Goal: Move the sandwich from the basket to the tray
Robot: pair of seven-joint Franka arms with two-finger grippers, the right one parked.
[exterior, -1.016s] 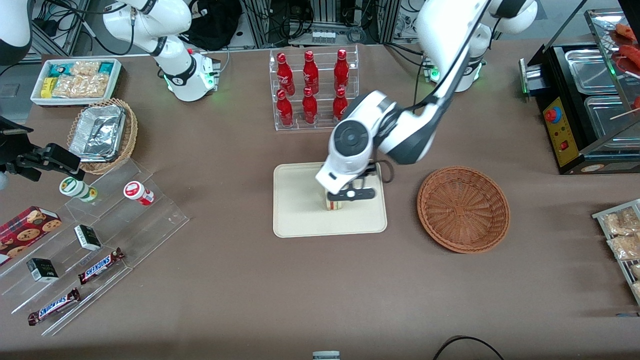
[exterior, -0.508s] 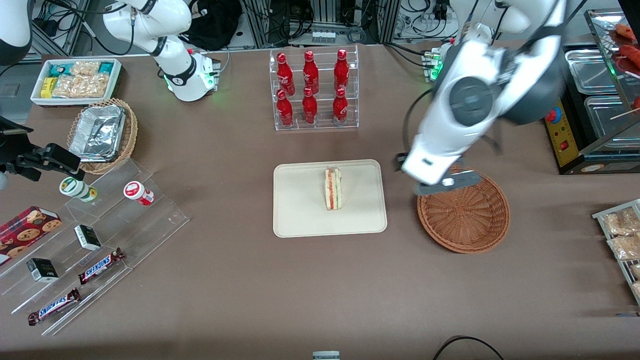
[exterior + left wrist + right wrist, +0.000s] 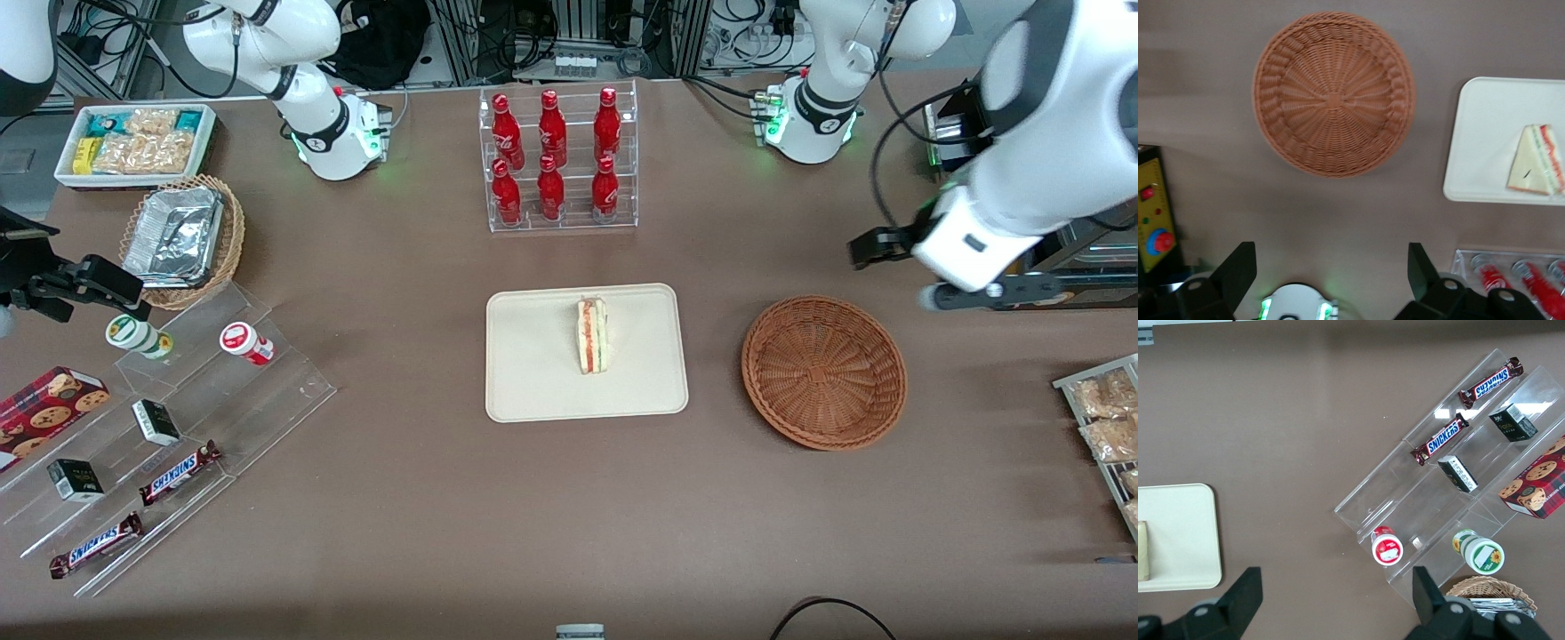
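Observation:
The sandwich [image 3: 592,336] [image 3: 1537,170], a pale wedge with red and green filling, lies on the cream tray [image 3: 533,382] [image 3: 1485,133] at mid-table. The reddish-brown wicker basket [image 3: 824,372] [image 3: 1333,93] beside the tray holds nothing. My gripper [image 3: 1013,292] [image 3: 1328,270] hangs high over the table toward the working arm's end, past the basket's rim and a little farther from the front camera than the basket. It is open, and only bare tabletop and the working arm's base show between its fingers [image 3: 1238,273].
A clear rack of red bottles [image 3: 556,160] [image 3: 1521,277] stands farther from the front camera than the tray. A black warmer with a yellow panel [image 3: 1151,223] stands by my gripper. Snack packets [image 3: 1102,418] lie nearer the camera. The working arm's base [image 3: 813,124] glows green.
My gripper let go of the sandwich on the tray, rose, and swung across the basket toward the working arm's end. The sandwich stays on the tray.

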